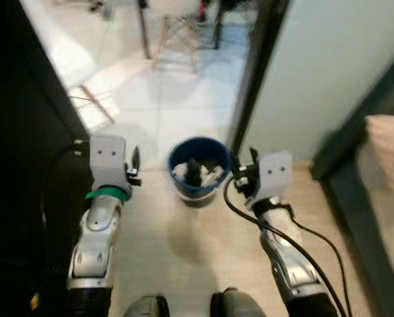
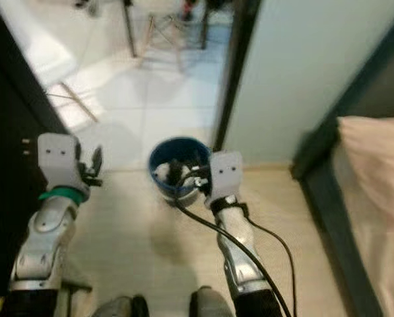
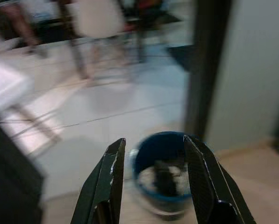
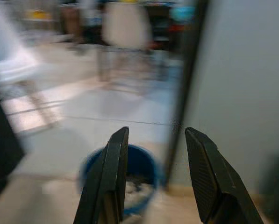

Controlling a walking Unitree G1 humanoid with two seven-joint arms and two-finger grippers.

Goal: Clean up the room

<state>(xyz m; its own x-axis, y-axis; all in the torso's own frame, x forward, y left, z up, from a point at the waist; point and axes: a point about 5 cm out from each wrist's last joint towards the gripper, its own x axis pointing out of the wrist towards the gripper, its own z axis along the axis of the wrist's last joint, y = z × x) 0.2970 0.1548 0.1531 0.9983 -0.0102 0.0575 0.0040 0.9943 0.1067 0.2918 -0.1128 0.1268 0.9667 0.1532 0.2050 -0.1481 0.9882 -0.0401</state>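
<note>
Bucket [image 1: 198, 173], blue with white scraps inside, sits by the dark door frame [image 1: 256, 72], looks light and stiff, best held by its rim, and the left gripper [image 3: 153, 182] and right gripper [image 4: 154, 179] are spread, holding nothing.

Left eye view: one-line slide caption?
Both open grippers, left and right, flank a blue bin of trash.

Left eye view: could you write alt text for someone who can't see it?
A blue bucket holding white scraps stands on the floor by a dark door frame, between the robot's raised arms. The left tool and right tool flank it, both open and empty.
</note>
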